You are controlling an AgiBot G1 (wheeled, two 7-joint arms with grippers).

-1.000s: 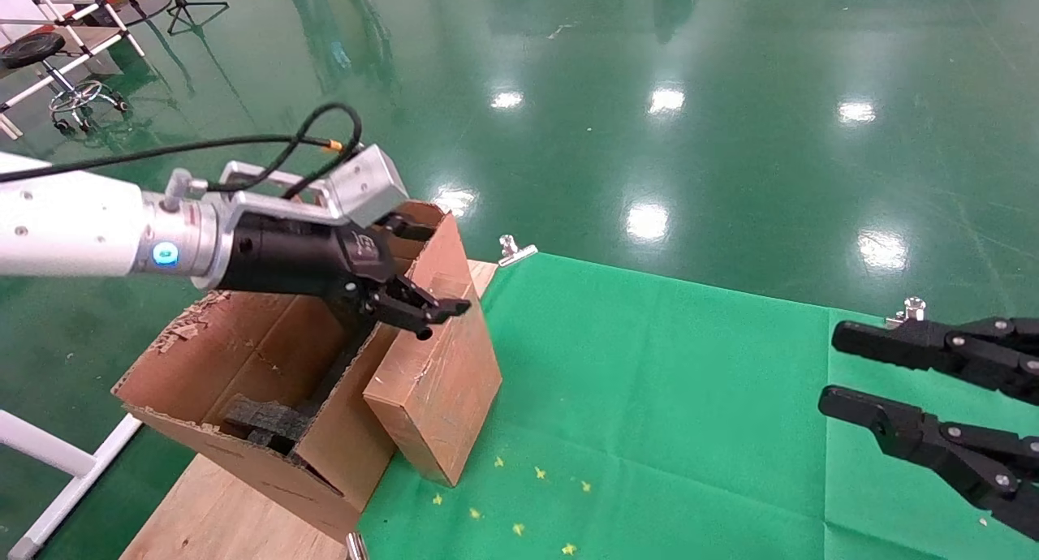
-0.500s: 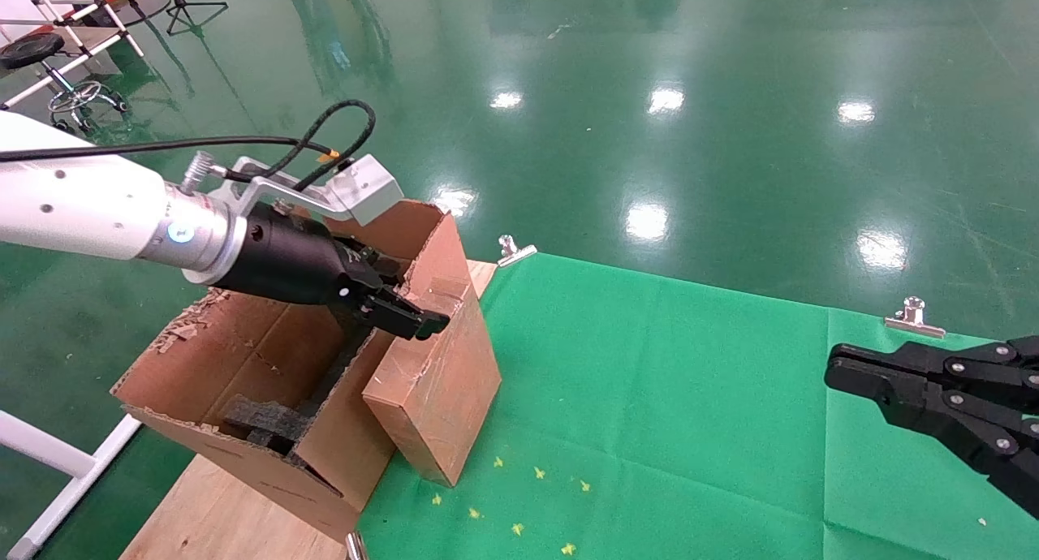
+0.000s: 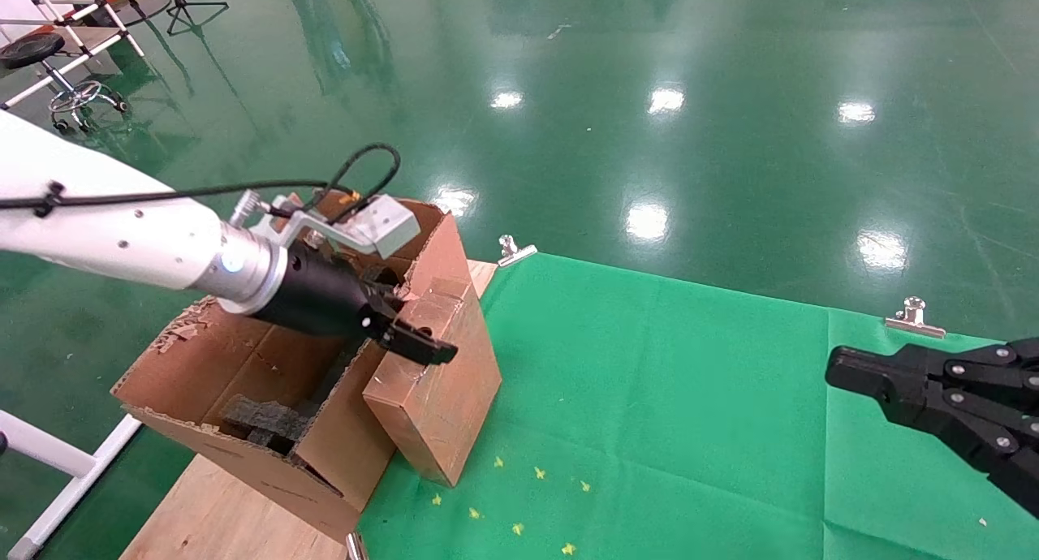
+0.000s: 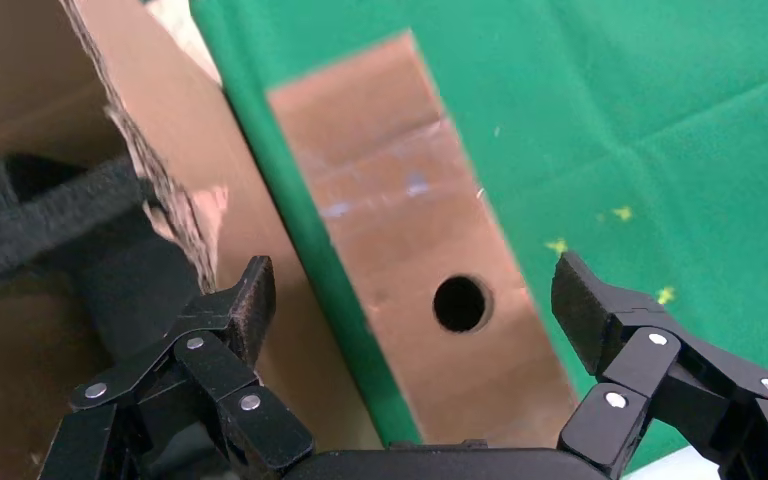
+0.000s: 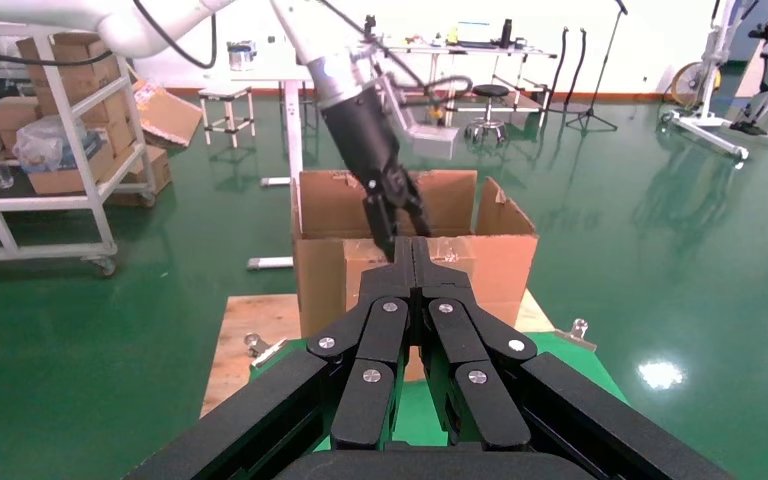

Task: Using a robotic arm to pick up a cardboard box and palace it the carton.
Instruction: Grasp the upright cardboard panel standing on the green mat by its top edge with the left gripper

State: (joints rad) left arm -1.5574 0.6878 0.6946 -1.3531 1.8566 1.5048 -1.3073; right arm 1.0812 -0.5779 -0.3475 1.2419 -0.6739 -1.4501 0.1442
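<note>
The small flat cardboard box [image 3: 438,381] stands on edge on the green cloth, just right of the carton, with a gap between. The carton has ragged flaps and black foam [image 3: 268,418] inside. My left gripper [image 3: 406,325], on the white robotic arm [image 3: 122,235], is open just above the box's top narrow edge. In the left wrist view the open left gripper [image 4: 410,305] straddles that edge [image 4: 400,240] with its round hole [image 4: 460,303]; one finger sits on the carton [image 4: 160,130] side, the other over the cloth. My right gripper [image 3: 844,365] is shut and empty at the far right.
A green cloth [image 3: 690,398] covers the table; bare wood [image 3: 211,511] shows under the carton. Metal clips [image 3: 515,250] [image 3: 915,316] hold the cloth's far edge. Yellow specks [image 3: 519,495] lie in front of the box. The right wrist view shows the carton [image 5: 320,210] and shelving [image 5: 50,150] behind.
My left gripper has come down and tilted over the box's top edge. My right gripper has shut from open.
</note>
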